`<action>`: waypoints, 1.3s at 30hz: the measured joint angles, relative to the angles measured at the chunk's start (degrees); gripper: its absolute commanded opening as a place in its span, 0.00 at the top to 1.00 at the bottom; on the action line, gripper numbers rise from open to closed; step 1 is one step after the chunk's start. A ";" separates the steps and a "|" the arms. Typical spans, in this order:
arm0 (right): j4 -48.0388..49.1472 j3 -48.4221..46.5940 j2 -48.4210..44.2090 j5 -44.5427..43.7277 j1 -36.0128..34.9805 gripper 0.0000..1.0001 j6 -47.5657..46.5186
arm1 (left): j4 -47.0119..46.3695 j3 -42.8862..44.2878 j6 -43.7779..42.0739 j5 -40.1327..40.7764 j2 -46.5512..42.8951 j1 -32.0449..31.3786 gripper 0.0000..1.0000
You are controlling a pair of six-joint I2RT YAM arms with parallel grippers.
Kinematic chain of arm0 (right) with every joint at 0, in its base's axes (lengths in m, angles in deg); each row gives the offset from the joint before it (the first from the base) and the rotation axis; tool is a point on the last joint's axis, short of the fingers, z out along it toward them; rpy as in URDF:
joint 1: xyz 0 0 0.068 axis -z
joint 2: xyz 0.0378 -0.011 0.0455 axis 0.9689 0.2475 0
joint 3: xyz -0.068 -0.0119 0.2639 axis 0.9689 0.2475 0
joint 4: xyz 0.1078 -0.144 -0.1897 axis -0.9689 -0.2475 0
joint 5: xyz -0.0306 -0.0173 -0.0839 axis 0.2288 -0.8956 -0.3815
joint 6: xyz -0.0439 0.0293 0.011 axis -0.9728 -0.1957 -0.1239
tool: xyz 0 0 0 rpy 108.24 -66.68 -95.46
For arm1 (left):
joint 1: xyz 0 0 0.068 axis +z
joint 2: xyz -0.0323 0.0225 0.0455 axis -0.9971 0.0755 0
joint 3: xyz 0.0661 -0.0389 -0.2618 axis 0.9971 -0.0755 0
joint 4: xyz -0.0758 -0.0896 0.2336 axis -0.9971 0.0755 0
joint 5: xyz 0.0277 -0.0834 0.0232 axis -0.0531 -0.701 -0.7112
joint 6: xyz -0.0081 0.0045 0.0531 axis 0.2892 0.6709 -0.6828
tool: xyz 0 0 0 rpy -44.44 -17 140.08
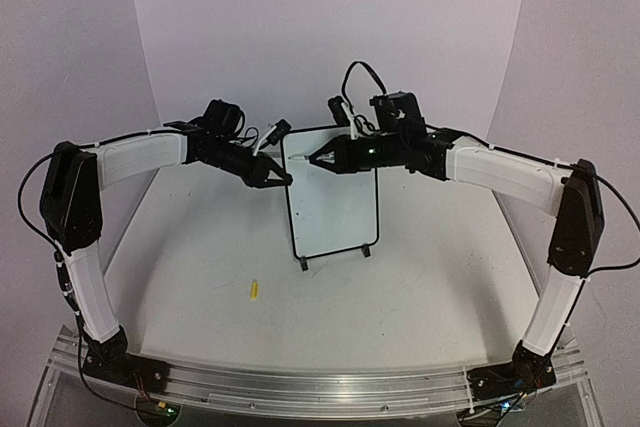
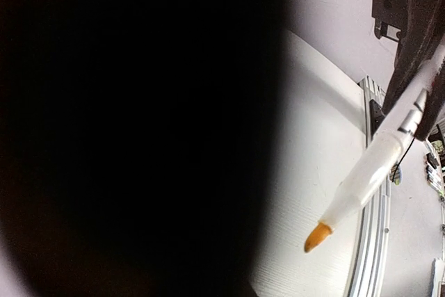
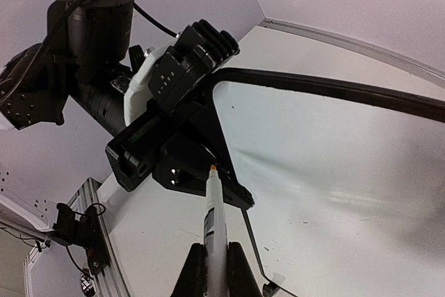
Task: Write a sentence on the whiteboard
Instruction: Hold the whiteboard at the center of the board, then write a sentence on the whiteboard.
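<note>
The whiteboard (image 1: pixel 335 202) stands upright on its two black feet at mid-table. My left gripper (image 1: pixel 278 177) is shut on its left edge near the top; the right wrist view shows its black fingers (image 3: pixel 208 172) clamped over the frame. My right gripper (image 1: pixel 318 159) is shut on a slim white marker (image 3: pixel 215 217). The marker's orange tip (image 3: pixel 212 168) points at the board's upper left corner, close to the left fingers. The marker also shows in the left wrist view (image 2: pixel 368 172), where a dark mass fills the left side. No written sentence shows on the board (image 3: pixel 334 172), only tiny specks.
A small yellow marker cap (image 1: pixel 254 290) lies on the white table (image 1: pixel 200 247) left of and in front of the board. Flat white walls enclose the back and sides. An aluminium rail (image 1: pixel 320 387) carrying both arm bases runs along the near edge.
</note>
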 measured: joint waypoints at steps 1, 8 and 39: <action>-0.01 -0.01 0.14 -0.03 0.00 1.00 0.00 | 0.01 0.00 -0.08 0.00 0.00 0.00 1.00; -0.39 -1.01 1.15 -0.40 0.00 1.00 0.00 | 0.04 0.00 -0.88 0.02 0.00 -0.25 1.00; -1.07 -2.15 1.89 -6.36 -0.74 1.00 0.04 | -0.02 0.00 -1.46 1.11 0.00 -0.70 1.00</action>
